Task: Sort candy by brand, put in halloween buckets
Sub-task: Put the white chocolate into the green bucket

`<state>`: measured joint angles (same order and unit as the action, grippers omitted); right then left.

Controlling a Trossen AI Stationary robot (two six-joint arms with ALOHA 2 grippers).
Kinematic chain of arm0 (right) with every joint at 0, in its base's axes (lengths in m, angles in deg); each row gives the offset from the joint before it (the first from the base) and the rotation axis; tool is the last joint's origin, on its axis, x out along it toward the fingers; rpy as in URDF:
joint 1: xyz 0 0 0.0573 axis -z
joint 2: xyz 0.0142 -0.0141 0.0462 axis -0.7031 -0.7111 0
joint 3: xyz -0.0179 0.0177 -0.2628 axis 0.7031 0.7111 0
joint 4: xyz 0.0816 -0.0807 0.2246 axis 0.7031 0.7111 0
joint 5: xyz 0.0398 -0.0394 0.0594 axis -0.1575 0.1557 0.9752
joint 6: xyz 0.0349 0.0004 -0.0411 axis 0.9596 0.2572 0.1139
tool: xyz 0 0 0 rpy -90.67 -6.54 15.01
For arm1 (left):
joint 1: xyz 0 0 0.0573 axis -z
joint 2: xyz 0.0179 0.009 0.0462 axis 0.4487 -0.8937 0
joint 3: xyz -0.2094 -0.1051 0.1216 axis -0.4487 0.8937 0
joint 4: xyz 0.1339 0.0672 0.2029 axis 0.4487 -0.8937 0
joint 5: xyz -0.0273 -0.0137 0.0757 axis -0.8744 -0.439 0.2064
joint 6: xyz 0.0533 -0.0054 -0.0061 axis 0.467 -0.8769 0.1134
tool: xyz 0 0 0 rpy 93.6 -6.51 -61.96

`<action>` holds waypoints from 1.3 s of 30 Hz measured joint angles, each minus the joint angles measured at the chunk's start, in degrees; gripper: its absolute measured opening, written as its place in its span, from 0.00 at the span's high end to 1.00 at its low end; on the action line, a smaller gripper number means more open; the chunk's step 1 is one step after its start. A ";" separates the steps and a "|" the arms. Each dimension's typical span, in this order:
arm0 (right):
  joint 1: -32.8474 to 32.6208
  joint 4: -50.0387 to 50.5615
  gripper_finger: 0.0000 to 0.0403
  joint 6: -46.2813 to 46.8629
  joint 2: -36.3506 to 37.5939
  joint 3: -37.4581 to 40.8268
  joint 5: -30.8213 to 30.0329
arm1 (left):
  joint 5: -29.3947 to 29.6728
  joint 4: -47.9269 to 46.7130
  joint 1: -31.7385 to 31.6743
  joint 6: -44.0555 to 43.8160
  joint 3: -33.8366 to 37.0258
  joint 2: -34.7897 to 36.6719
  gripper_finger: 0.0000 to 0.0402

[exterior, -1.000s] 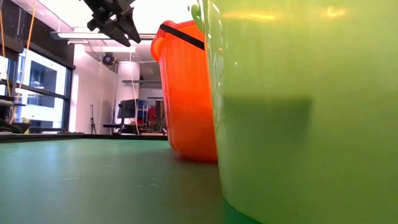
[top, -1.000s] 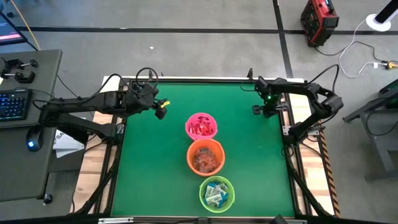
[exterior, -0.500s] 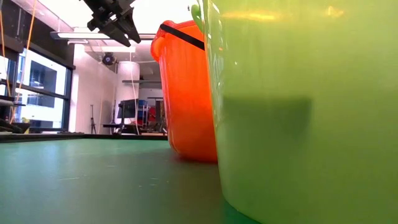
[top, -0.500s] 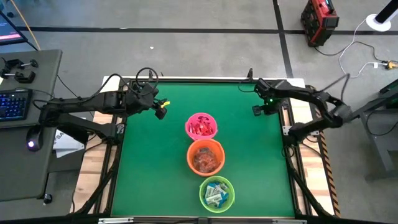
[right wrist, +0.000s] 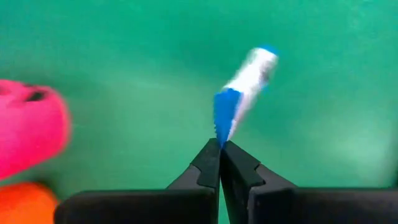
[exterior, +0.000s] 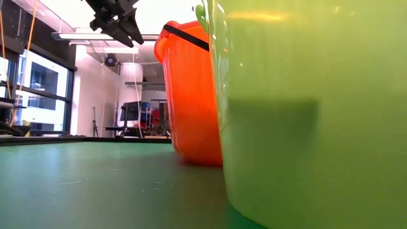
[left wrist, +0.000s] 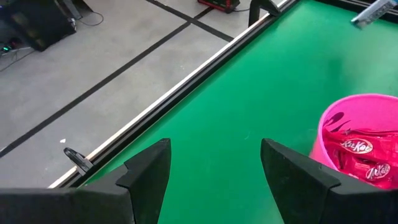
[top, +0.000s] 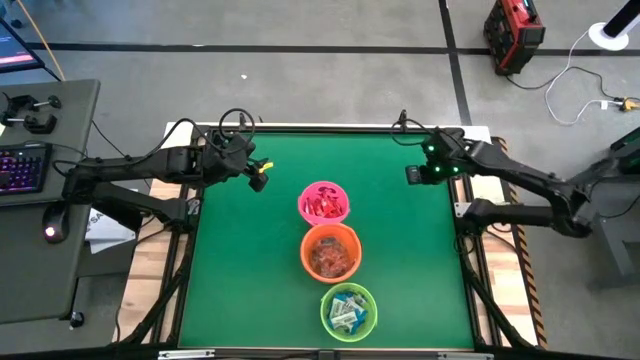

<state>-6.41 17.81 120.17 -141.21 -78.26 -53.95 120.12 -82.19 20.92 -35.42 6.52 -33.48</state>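
Observation:
Three buckets stand in a row down the table's middle: pink (top: 324,203) with red packets, orange (top: 330,252) with orange-red candy, lime green (top: 348,310) with blue-and-white packets. My right gripper (top: 412,175) is near the far right corner, right of the pink bucket (right wrist: 28,124), shut on a blue-and-white candy (right wrist: 245,84). My left gripper (top: 258,175) hovers open left of the pink bucket (left wrist: 360,143) and is also seen in the low view (exterior: 116,20) high above the table. My right gripper pinches the blue-and-white candy by its blue end (right wrist: 221,118) between the two fingertips (right wrist: 208,158). The packet sticks out past the fingertips, in line with them, over the green table surface.
The green mat (top: 240,260) is bare to the left and right of the bucket row. In the low view the green bucket (exterior: 305,108) fills the right side, with the orange one (exterior: 191,95) behind it. A desk with a keyboard (top: 20,165) stands beyond the left edge.
My right arm's elbow has swung out toward the table's right and the arm has stretched flatter, while its gripper has stayed near the far right corner. The left arm and the buckets have kept still.

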 joint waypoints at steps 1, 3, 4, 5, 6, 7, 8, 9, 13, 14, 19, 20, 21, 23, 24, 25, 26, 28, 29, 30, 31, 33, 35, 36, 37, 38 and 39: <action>-1.09 -0.95 1.00 1.01 1.27 -0.01 0.15 | 0.04 0.01 0.00 0.00 0.01 0.00 0.41; -3.14 -3.13 1.00 2.86 3.30 -0.01 0.55 | 0.11 0.17 0.00 0.00 0.00 -0.04 0.41; -4.14 -4.50 1.00 3.69 4.19 -0.01 1.03 | 0.12 0.20 0.00 0.00 0.00 -0.07 0.41; -5.14 -6.15 1.00 4.58 4.97 -0.01 1.62 | 0.13 0.20 0.00 0.00 0.00 -0.08 0.41; -6.27 -8.07 1.00 5.31 5.60 -0.01 2.37 | 0.12 0.20 0.00 0.00 0.00 -0.09 0.41; -7.44 -10.18 1.00 5.88 6.12 -0.02 2.82 | 0.13 0.20 -0.02 -0.01 0.00 -0.09 0.41; -8.75 -12.43 1.00 5.97 6.46 -0.04 3.38 | 0.13 0.22 -0.02 -0.02 0.00 -0.09 0.41; -10.05 -15.00 1.00 6.04 6.66 -0.04 4.01 | 0.13 0.22 -0.02 0.01 0.00 -0.09 0.41; -16.00 -25.79 1.00 5.94 6.80 -0.06 4.63 | 0.40 0.20 -0.02 1.07 0.00 -0.09 0.41; -17.67 -28.63 1.00 5.66 6.78 -0.06 4.70 | 0.88 0.19 -0.02 1.05 0.00 -0.09 0.41; -26.75 -41.77 1.00 5.74 6.78 -0.06 5.39 | 1.53 0.21 -0.04 0.81 0.00 -0.09 0.41; -28.62 -44.06 1.00 5.87 6.78 -0.06 5.49 | 1.56 0.22 -0.02 0.50 0.00 -0.09 0.41; -30.49 -45.99 1.00 6.03 6.78 -0.08 5.51 | 1.62 0.24 -0.02 0.42 0.00 -0.09 0.41; -34.27 -48.99 1.00 7.28 6.78 -0.08 5.41 | 1.64 0.22 -0.04 0.44 0.00 -0.09 0.41; -36.11 -49.98 1.00 8.05 6.76 -0.08 4.99 | 1.64 0.24 -0.02 0.42 0.00 -0.09 0.41; -37.99 -50.86 1.00 9.12 6.52 -0.08 4.51 | 1.64 0.24 -0.04 0.42 0.00 -0.09 0.41; -39.85 -51.88 1.00 10.35 6.21 -0.08 3.96 | 1.64 0.25 -0.04 0.42 0.00 -0.09 0.41; -43.72 -54.01 1.00 12.53 5.10 -0.08 2.73 | 1.63 0.26 -0.32 0.43 0.00 -0.09 0.41; -45.69 -55.40 1.00 13.50 4.34 -0.08 2.06 | 1.62 0.28 -0.44 0.42 0.00 -0.09 0.41; -47.63 -56.79 1.00 14.33 3.56 -0.08 1.42 | 1.60 0.28 -0.67 0.42 0.00 -0.09 0.41; -49.49 -58.04 1.00 15.14 2.70 -0.08 1.14 | 1.55 0.30 -0.86 0.42 0.00 -0.09 0.41; -52.75 -60.25 1.00 17.28 0.52 -0.08 1.12 | 1.44 0.33 -1.24 0.44 0.00 -0.09 0.41; -55.93 -61.91 1.00 20.16 -1.91 -0.08 0.83 | 1.29 0.35 -1.60 0.44 0.00 -0.09 0.41; -57.55 -63.07 1.00 21.67 -3.31 -0.08 0.36 | 1.18 0.38 -1.82 0.45 0.00 -0.09 0.41; -59.13 -64.15 1.00 23.25 -4.69 -0.08 -0.23 | 1.18 0.37 -1.92 0.44 0.00 -0.09 0.41; -60.68 -65.32 1.00 24.79 -6.04 -0.08 -0.50 | 1.18 0.37 -1.98 0.46 0.00 -0.09 0.41; -62.14 -66.81 1.00 26.39 -7.51 -0.08 -0.56 | 1.15 0.37 -2.09 0.46 0.00 -0.09 0.41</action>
<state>-68.56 -49.00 146.56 -148.72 -78.34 -54.51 121.27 -81.82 18.84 -34.96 6.52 -33.57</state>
